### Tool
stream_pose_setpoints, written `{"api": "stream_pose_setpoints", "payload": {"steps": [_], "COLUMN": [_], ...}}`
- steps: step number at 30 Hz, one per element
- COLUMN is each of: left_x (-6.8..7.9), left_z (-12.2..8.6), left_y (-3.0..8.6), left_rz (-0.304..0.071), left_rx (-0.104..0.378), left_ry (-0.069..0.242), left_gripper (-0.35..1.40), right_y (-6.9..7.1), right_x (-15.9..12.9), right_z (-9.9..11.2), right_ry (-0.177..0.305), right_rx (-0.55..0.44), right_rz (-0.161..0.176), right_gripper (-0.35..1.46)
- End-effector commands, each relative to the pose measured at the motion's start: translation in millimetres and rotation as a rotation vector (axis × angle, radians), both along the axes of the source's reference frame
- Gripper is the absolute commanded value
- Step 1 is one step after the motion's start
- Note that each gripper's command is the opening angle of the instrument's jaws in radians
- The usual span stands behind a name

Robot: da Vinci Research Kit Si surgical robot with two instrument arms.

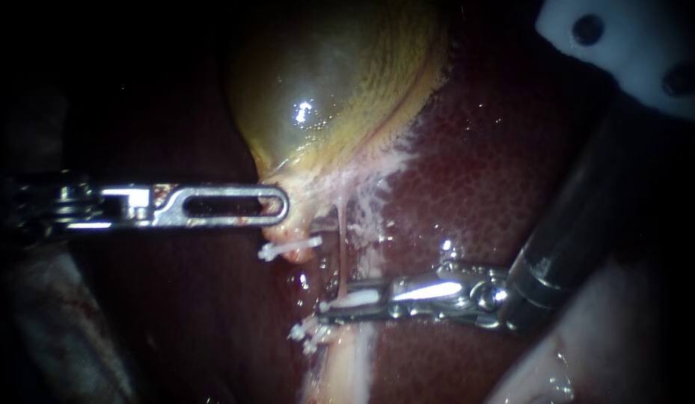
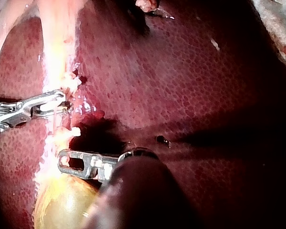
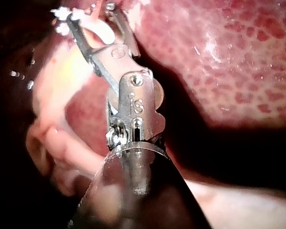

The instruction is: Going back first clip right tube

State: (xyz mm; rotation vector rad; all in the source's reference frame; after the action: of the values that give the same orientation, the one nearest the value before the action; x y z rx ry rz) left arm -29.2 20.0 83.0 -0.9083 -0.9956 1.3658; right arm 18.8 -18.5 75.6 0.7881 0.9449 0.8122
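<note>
Glistening liver (image 1: pixel 497 172) underneath; left instrument (image 1: pixel 280 203), claw clamped on gallbladder (image 1: pixel 340 75); right instrument (image 1: pixel 332 303), claw agape.

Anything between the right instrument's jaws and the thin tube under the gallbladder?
Yes, a white clip. The right instrument has its open jaws right at the thin tube, a white clip between them. The left instrument sits apart, up at the gallbladder.

We see the thin, pale right tube (image 1: pixel 340 232) running straight down, a white clip (image 1: pixel 358 298) crosswise at its lower end
</note>
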Motion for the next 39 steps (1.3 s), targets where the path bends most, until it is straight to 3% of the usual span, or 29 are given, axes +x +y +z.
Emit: {"api": "stream_pose_setpoints", "payload": {"steps": [1,16,24,39], "left_x": [0.0,0.0,0.0,0.0], "left_z": [0.0,0.0,0.0,0.0], "left_y": [0.0,0.0,0.0,0.0], "left_rz": [0.000,0.000,0.000,0.000], "left_rx": [0.000,0.000,0.000,0.000], "left_ry": [0.000,0.000,0.000,0.000], "left_gripper": [-0.35,-0.35,-0.35,-0.35], "right_y": [0.2,1.5,2.9,5.6], "right_x": [0.0,-0.1,-1.6,-6.2], "right_z": [-0.2,-1.1,-2.6,-6.7], "right_ry": [0.001,0.033,0.052,0.069], "right_rx": [-0.009,-0.164,-0.263,-0.394], "right_rz": [-0.004,-0.079,-0.128,-0.093], "right_gripper": [0.45,0.47,0.46,0.49]}}
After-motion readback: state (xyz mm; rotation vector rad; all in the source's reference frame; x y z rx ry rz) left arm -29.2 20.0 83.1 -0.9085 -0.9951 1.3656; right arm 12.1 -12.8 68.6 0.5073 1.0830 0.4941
